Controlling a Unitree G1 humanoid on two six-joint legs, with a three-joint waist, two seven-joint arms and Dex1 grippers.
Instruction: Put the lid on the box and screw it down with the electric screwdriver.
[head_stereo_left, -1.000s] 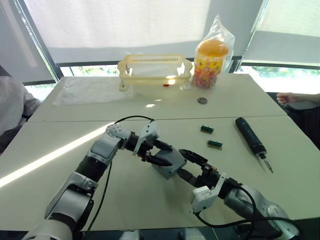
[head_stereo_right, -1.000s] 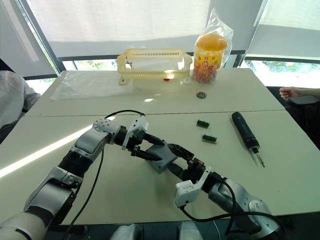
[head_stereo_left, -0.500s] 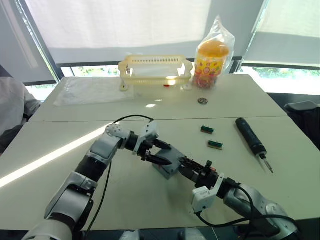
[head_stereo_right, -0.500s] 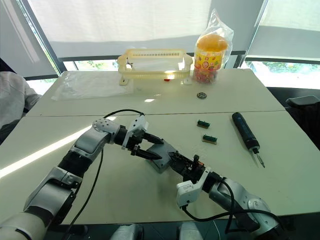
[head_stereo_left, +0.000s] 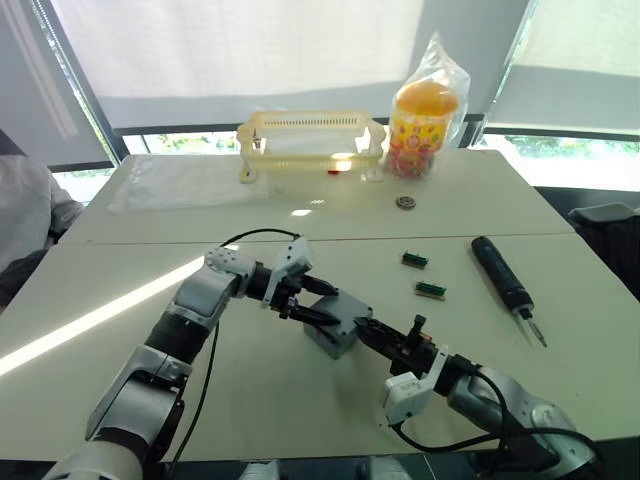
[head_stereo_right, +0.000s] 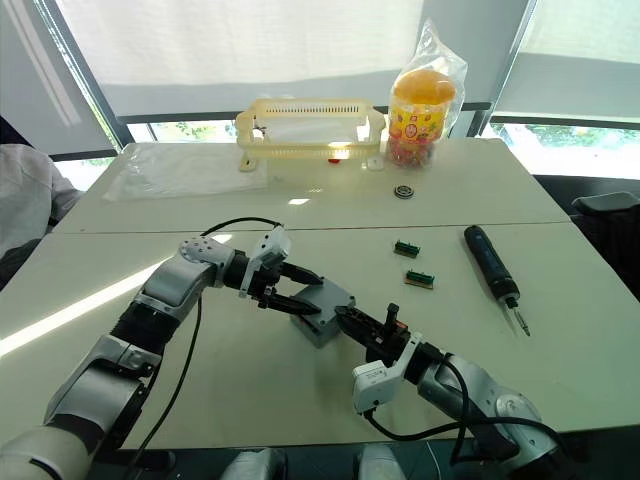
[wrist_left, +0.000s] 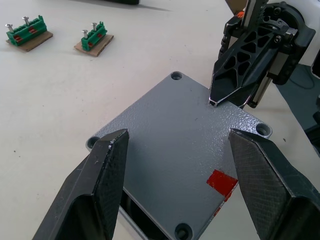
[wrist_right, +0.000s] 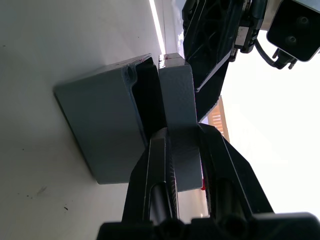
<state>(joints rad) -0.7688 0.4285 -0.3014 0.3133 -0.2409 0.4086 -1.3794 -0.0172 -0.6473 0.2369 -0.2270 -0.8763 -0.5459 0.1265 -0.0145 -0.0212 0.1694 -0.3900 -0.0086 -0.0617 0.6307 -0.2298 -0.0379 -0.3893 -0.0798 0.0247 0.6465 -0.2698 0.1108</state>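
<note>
The blue-grey box (head_stereo_left: 333, 338) stands mid-table, and the lid (wrist_left: 175, 165), with a red mark on it, lies askew on top. A dark gap shows between lid and box (wrist_right: 100, 135). My right gripper (wrist_right: 181, 131) is shut on the lid's edge (wrist_right: 177, 100), coming in from the near right (head_stereo_left: 366, 326). My left gripper (wrist_left: 177, 135) is open, one finger (wrist_left: 100, 185) on each side of the lid and clear of it. The black electric screwdriver (head_stereo_left: 505, 280) lies on the table to the right, untouched.
Two green connector blocks (head_stereo_left: 414, 259) (head_stereo_left: 430, 289) lie between box and screwdriver. At the back stand a yellow basket (head_stereo_left: 310, 140), a bagged jar of sweets (head_stereo_left: 425, 110), a small round part (head_stereo_left: 405, 201) and a clear plastic sheet (head_stereo_left: 180, 180). A person's sleeve (head_stereo_left: 25, 215) is at the left edge.
My right gripper has shut onto the lid's edge. My left gripper has drawn back slightly to the left, still open. A person's hand at the right edge has gone.
</note>
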